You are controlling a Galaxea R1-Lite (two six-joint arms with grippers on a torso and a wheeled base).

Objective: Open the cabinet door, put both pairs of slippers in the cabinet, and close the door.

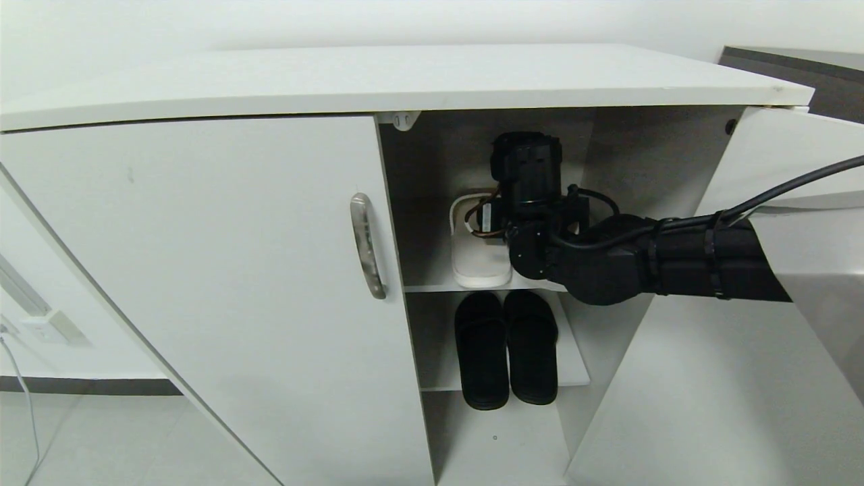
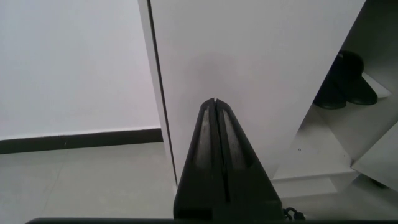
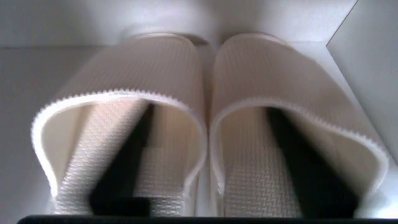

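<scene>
Right gripper (image 1: 525, 162) at cream woven slippers (image 1: 480, 266) inside white wooden cabinet (image 1: 405, 77).
Its fingers (image 3: 121, 177) spread, one in each slipper; left gripper (image 2: 214, 109) pressed together outside the cabinet.

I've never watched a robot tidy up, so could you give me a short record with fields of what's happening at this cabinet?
Cabinet: white; left door shut, right door swung open
White slippers: side by side on the upper shelf
Black slippers: side by side on the lower shelf, ends past its front edge
Right arm: inside the cabinet, at the white slippers
Left gripper: shut, empty, outside by the left door
Left to do: close the right door
</scene>
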